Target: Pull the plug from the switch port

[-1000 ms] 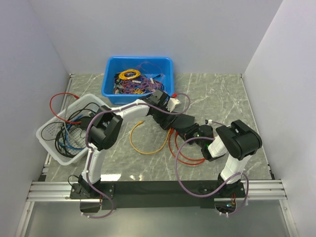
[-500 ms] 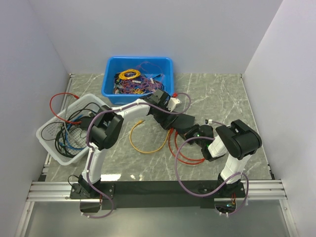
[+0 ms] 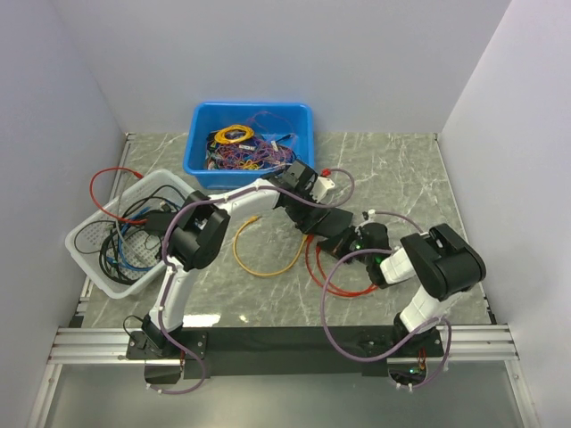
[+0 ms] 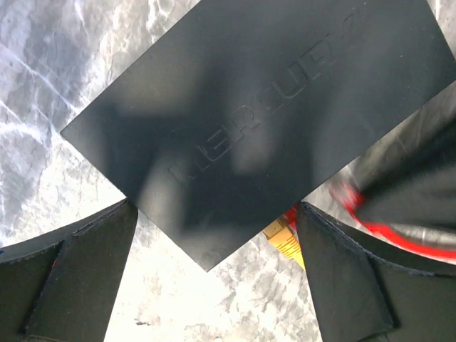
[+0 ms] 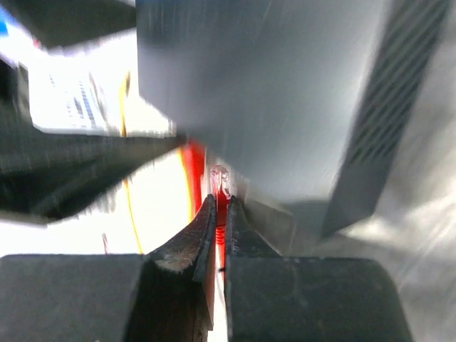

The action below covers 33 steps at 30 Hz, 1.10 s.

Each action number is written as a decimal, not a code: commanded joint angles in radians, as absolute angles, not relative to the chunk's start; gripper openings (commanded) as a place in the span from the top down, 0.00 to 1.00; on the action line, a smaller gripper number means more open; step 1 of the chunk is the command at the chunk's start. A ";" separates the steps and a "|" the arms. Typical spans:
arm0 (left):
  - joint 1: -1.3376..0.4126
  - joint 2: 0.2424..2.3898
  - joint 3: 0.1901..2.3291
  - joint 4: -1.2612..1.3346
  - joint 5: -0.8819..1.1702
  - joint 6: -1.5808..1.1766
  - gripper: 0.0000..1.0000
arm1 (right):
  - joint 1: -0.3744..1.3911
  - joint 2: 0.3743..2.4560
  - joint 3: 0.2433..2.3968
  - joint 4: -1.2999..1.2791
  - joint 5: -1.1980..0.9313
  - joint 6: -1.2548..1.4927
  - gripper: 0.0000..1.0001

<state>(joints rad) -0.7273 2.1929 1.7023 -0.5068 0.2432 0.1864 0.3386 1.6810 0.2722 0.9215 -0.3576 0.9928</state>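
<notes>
The matte-black switch (image 3: 332, 220) lies flat on the marble table and fills the left wrist view (image 4: 271, 121). My left gripper (image 3: 312, 209) hovers over it, jaws open, fingers (image 4: 78, 278) straddling one corner. My right gripper (image 3: 346, 239) is at the switch's near edge. In the right wrist view it (image 5: 221, 206) is shut on the red plug (image 5: 222, 187), whose clear tip sits at the edge of the switch (image 5: 271, 92). The red cable (image 3: 343, 283) loops toward me. An orange plug (image 4: 286, 239) sits at the same edge.
A blue bin (image 3: 250, 138) full of tangled cables stands at the back. A white basket (image 3: 89, 254) of cables stands at the left. An orange cable (image 3: 263, 263) curls on the table left of the switch. Walls close in on three sides.
Both arms have shifted a little to the right, and the right elbow has swung outward. The switch and red cable loop moved slightly with them.
</notes>
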 commanded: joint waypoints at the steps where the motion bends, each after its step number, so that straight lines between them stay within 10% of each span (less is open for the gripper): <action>1: -0.732 2.237 1.736 -0.488 0.207 0.183 0.02 | 0.353 1.632 0.245 0.707 -0.468 0.844 1.00; 21: -0.735 2.076 1.933 -0.753 0.405 0.307 0.01 | 0.354 0.688 0.553 0.008 0.075 0.539 1.00; 33: -0.790 1.818 2.098 -0.911 0.817 0.335 0.01 | 0.359 0.633 0.887 0.116 0.209 0.546 1.00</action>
<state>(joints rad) -0.7696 1.9179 2.0277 -0.9085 0.6582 0.3866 0.3511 0.5945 0.8433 0.0605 0.1471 0.5488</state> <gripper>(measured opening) 0.994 0.039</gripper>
